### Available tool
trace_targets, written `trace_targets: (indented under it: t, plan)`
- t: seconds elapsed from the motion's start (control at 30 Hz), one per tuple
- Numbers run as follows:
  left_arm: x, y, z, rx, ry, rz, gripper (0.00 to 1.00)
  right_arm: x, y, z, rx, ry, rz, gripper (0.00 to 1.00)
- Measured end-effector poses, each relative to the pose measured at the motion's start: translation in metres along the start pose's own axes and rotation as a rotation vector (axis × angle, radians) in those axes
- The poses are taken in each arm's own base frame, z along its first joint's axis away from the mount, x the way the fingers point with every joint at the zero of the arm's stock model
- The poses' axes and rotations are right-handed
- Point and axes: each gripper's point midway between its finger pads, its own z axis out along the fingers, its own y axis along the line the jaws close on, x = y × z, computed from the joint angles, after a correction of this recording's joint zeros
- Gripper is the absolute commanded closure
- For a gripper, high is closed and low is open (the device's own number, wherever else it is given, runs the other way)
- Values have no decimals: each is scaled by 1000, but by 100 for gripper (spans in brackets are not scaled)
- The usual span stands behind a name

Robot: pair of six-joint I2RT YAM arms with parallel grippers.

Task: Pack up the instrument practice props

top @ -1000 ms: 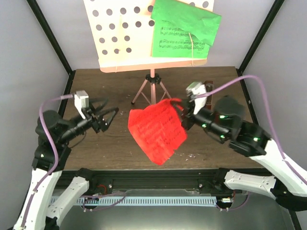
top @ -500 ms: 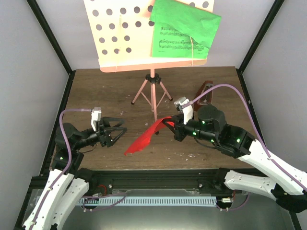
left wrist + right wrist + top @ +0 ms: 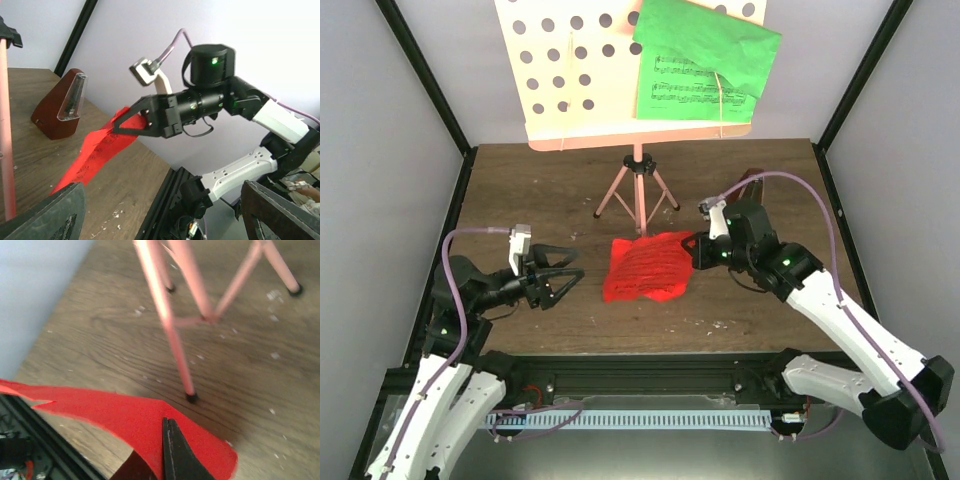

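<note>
From above, the red sheet (image 3: 645,268) shows as a crumpled patch low over the table (image 3: 540,190), just in front of the feet of the pink music stand (image 3: 638,190). The green sheet (image 3: 705,65) sits on the right half of the stand's hole-dotted desk, with one corner folded over.

The left wrist view gives what the overhead one hides. The red sheet is not lying flat: it slants down from its raised right edge toward the wood, and its low end passes out of sight behind that camera's own finger. The same view shows the metronome (image 3: 60,110), a brown pyramid with a clear front cover, standing upright on the table beyond the sheet. From above it is mostly covered by the right arm.

The right wrist view is close and blurred. It shows the stand's thin pink legs with dark tips on the wood, and the red paper running under a dark finger (image 3: 172,450).

The right pincer (image 3: 695,250) is clamped on the red sheet's right edge. The left pincer (image 3: 560,280) is spread wide, holds nothing, and points at the sheet from near its left edge without touching it.
</note>
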Motion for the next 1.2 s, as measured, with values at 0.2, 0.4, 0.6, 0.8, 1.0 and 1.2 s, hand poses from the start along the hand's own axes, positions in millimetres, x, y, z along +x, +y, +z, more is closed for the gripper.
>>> trace_targets:
  t: [0.2, 0.4, 0.6, 0.8, 1.0, 1.2]
  plan:
    - [5, 11, -1, -58, 13, 0, 15, 53, -74, 28, 142, 136, 159, 99]
    - [9, 21, -3, -119, 25, 4, 15, 105, -127, 35, 325, 250, 265, 99]
    - [11, 32, -1, -156, 35, -2, 15, 124, -159, 27, 506, 256, 296, 99]
    - [16, 42, -1, -189, 53, -16, 15, 121, -179, 19, 632, 216, 310, 99]
    - [15, 42, -3, -214, 56, -3, 15, 125, -208, 13, 740, 180, 360, 98]
    - [15, 44, -6, -242, 55, 10, 15, 140, -233, -6, 739, 65, 513, 99]
